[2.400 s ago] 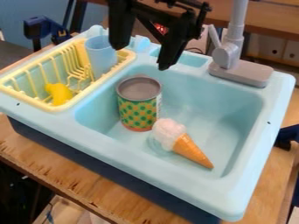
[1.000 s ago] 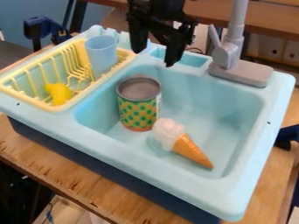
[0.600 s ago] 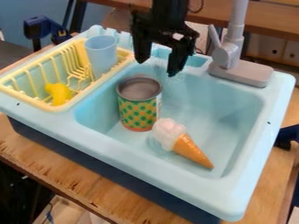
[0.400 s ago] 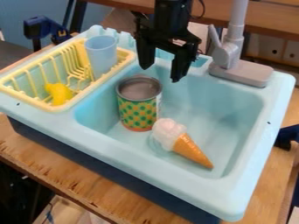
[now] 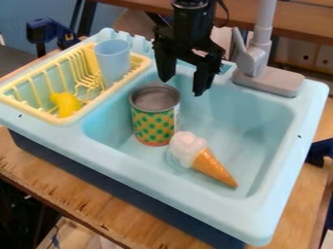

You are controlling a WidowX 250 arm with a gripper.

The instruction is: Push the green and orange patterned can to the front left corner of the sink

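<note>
Gripper (image 5: pixel 183 87) has dropped and swung in from behind the can (image 5: pixel 155 124); fingers well apart, nothing between them, tips above the can's far side. Can and cone (image 5: pixel 207 163) haven't moved, so the can's now the nearest thing, seemingly within short reach. Cone lies just beside the can, tight there. Rack (image 5: pixel 77 118) edge is close left of the can as I look; open sink (image 5: pixel 149 172) floor lies right of it, faucet (image 5: pixel 267 80) beyond.

Sink (image 5: pixel 261 212): smooth plastic, soft sheen. Can (image 5: pixel 155 127): bare metal-look top, printed side. Cone (image 5: pixel 214 168): smooth, slightly glossy plastic look. Cup (image 5: pixel 113 62): smooth plastic. Table (image 5: pixel 139 218): wood, rough chipped edge. Faucet base (image 5: pixel 269 81): matt grey plastic.
</note>
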